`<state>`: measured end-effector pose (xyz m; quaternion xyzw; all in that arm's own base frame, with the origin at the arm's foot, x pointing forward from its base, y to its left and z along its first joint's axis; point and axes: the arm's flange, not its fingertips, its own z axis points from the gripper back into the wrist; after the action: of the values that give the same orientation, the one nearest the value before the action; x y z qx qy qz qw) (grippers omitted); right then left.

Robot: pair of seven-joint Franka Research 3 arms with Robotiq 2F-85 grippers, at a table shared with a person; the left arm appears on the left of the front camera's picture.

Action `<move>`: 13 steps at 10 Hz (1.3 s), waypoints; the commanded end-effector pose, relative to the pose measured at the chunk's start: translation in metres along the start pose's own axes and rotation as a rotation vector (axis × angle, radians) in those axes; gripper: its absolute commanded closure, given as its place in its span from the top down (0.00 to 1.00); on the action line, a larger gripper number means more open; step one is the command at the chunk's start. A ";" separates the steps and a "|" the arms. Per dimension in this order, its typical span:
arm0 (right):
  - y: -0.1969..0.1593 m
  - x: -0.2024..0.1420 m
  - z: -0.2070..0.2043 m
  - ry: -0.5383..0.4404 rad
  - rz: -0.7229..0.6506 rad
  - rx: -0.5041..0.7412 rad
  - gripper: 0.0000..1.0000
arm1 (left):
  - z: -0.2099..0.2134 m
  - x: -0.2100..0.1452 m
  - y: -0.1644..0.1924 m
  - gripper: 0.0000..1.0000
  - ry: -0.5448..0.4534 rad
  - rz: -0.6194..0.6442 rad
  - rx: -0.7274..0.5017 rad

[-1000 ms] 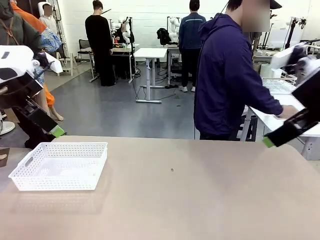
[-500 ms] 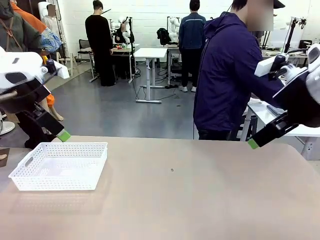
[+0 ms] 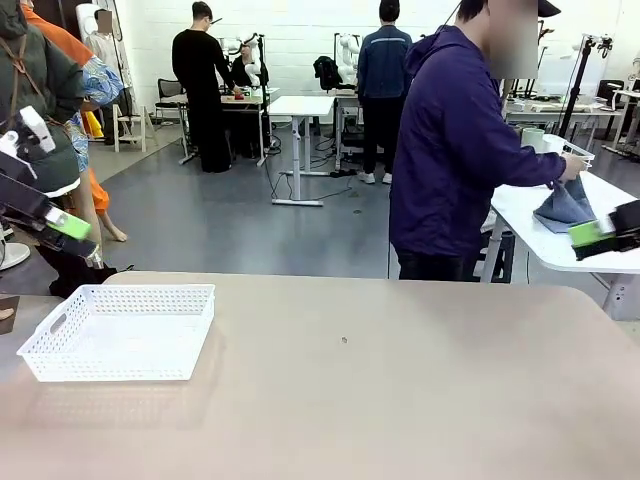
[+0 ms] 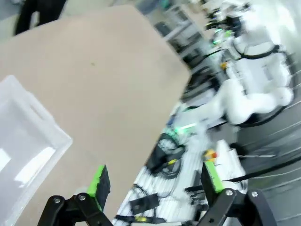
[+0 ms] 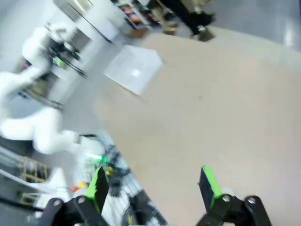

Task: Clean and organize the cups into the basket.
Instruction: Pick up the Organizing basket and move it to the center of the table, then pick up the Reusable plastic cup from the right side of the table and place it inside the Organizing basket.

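Note:
The white lattice basket [image 3: 115, 330] sits empty on the tan table [image 3: 380, 400] at the near left. It also lies under my left gripper [image 4: 155, 179], where the basket [image 4: 23, 150] fills the left of that view, and far off as a small basket [image 5: 134, 70] in the right wrist view. My left gripper [image 3: 60, 222] hangs open above and left of the basket. At the right edge, my right gripper [image 3: 595, 235] is open in the air; so it stands in its own view [image 5: 154, 184]. A pale green cup [image 3: 532, 138] seems to stand on the side table.
A person in a dark blue hoodie [image 3: 450, 150] stands at the far side, turned to a white side table [image 3: 545, 235], one hand on a blue-grey cloth [image 3: 563, 207]. The tan table's far edge runs just behind the basket.
Both arms have swung outward to the picture's edges, the left up and left, the right up and right. The person has turned further to the side table and put a hand on the cloth.

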<state>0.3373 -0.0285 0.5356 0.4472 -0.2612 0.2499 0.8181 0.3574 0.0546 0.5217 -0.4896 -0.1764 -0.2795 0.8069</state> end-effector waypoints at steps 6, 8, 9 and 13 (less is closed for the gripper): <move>-0.117 -0.071 0.097 -0.287 -0.779 0.100 1.00 | 0.097 -0.038 0.089 1.00 -0.311 0.701 -0.176; -0.112 -0.096 0.126 -0.338 -0.790 0.071 1.00 | 0.126 -0.053 0.087 1.00 -0.347 0.716 -0.094; -0.109 -0.105 0.139 -0.369 -0.792 0.065 1.00 | 0.132 -0.061 0.085 1.00 -0.355 0.724 -0.064; -0.094 -0.119 0.158 -0.465 -0.770 0.071 1.00 | 0.150 -0.071 0.087 1.00 -0.373 0.718 -0.044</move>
<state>0.2756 -0.2432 0.4751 0.5767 -0.2387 -0.1694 0.7627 0.3514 0.2458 0.4885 -0.5655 -0.1331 0.1185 0.8053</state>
